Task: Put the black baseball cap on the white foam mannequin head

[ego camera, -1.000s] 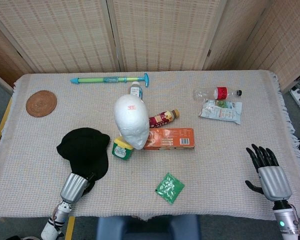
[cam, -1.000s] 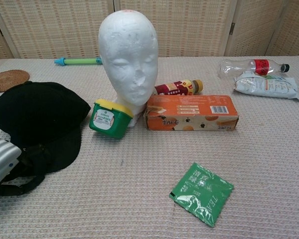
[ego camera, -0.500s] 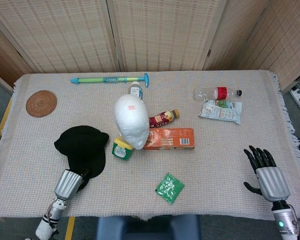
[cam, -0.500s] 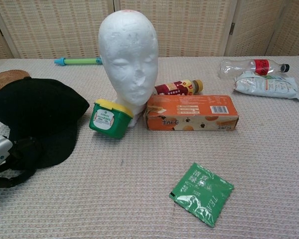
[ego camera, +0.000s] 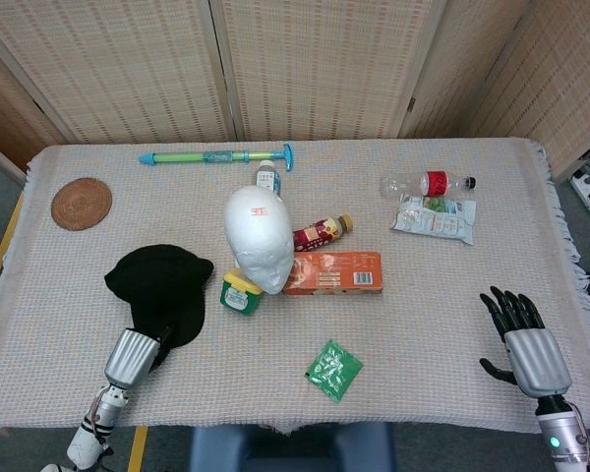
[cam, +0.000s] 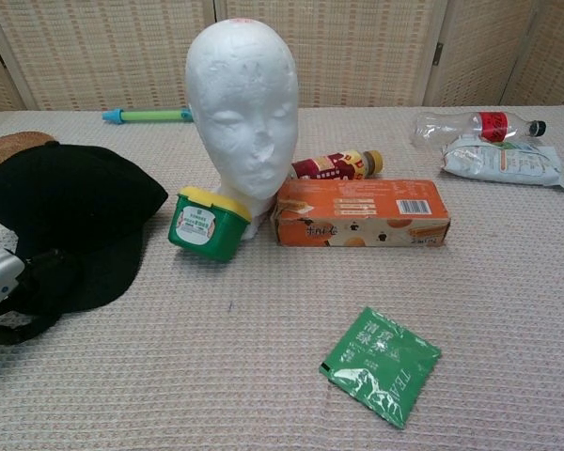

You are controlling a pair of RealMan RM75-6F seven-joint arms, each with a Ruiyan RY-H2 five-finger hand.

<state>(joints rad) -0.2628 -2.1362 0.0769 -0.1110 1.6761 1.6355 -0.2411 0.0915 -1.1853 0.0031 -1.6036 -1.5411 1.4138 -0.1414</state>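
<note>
The black baseball cap (ego camera: pixel 159 290) lies on the table left of the white foam mannequin head (ego camera: pixel 259 236), which stands upright mid-table. My left hand (ego camera: pixel 133 356) sits at the cap's near brim, its dark fingers gripping the brim edge. In the chest view the cap (cam: pixel 70 202) fills the left side, the left hand (cam: pixel 2 287) is at the frame's left edge on the brim, and the mannequin head (cam: pixel 244 113) faces the camera. My right hand (ego camera: pixel 526 339) hovers near the front right of the table, fingers spread and empty; the chest view does not show it.
A green tub with a yellow lid (ego camera: pixel 241 293) and an orange box (ego camera: pixel 332 272) stand against the head's base. Behind are a brown bottle (ego camera: pixel 323 232), a clear bottle (ego camera: pixel 425 184), a snack bag (ego camera: pixel 434 217), a water gun (ego camera: pixel 216 156) and a woven coaster (ego camera: pixel 81 204). A green packet (ego camera: pixel 333 369) lies in front.
My left hand has moved to the left and slightly away from the table's front edge, and the cap has slid left with it. The right hand has barely moved.
</note>
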